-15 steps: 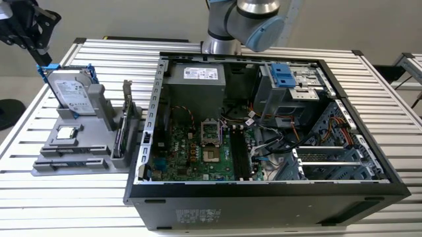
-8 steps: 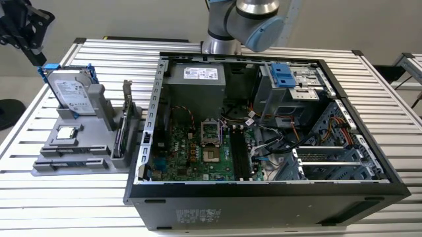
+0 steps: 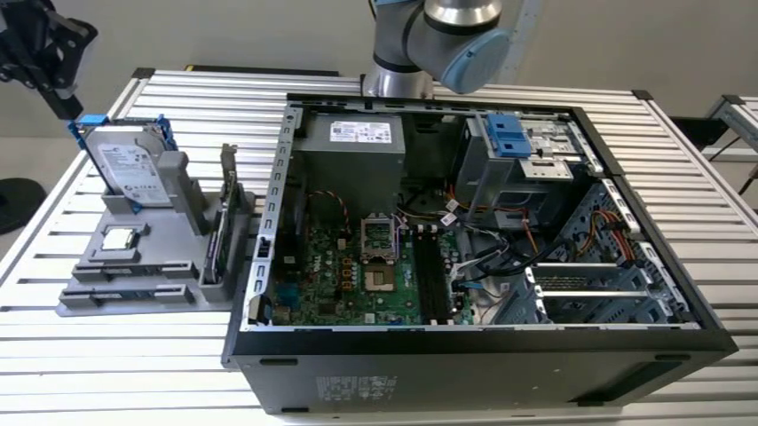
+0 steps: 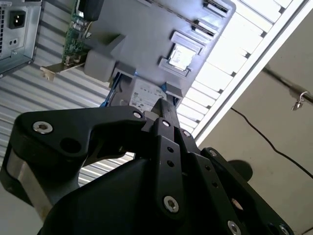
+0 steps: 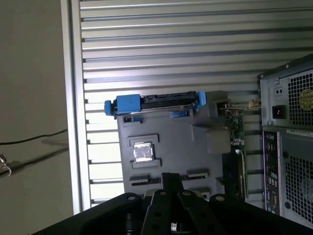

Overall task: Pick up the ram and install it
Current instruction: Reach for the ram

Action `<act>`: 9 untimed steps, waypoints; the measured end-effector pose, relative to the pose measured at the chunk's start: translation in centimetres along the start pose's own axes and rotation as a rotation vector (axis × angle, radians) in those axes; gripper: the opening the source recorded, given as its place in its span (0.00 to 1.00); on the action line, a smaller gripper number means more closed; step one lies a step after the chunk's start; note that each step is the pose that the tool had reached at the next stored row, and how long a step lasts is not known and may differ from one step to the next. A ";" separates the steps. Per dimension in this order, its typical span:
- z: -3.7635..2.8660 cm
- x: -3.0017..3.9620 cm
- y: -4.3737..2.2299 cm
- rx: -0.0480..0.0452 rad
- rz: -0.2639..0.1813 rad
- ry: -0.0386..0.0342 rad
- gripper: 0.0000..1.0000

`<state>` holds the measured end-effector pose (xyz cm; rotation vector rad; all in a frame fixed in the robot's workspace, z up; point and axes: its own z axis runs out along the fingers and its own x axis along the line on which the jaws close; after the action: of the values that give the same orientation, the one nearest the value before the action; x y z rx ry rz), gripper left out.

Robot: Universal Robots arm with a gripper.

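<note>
I had the claw [image 5: 169, 180] hanging high over the grey parts holder [image 3: 130, 297], which sits to the exterior view's left of the open computer case [image 3: 474, 355]. It carried nothing I could see, and it stood closed.

The ram [image 3: 217, 244] sat on its long edge in a slot along the holder's front side. I'd judge that was so its upper edge is free to be gripped. Just beside it stood a green expansion card [image 5: 234, 126]. Further across the holder were the hard drive [image 3: 119, 164] in its blue bracket and the small processor chip [image 3: 119, 238], each in its own place (none of them my business here). The motherboard's memory slots [image 3: 429, 280] looked unfilled.

Everything rested on a ribbed aluminium table [image 3: 119, 373]. Past its edge lay a pale floor with a dark cable [image 5: 29, 139] trailing across it.
</note>
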<state>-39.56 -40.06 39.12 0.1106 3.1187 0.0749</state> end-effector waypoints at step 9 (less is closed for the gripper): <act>-0.01 -0.15 -0.86 0.0000 0.000 0.0006 0.00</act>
<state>-39.47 -40.92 39.09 0.1105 3.1193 0.0749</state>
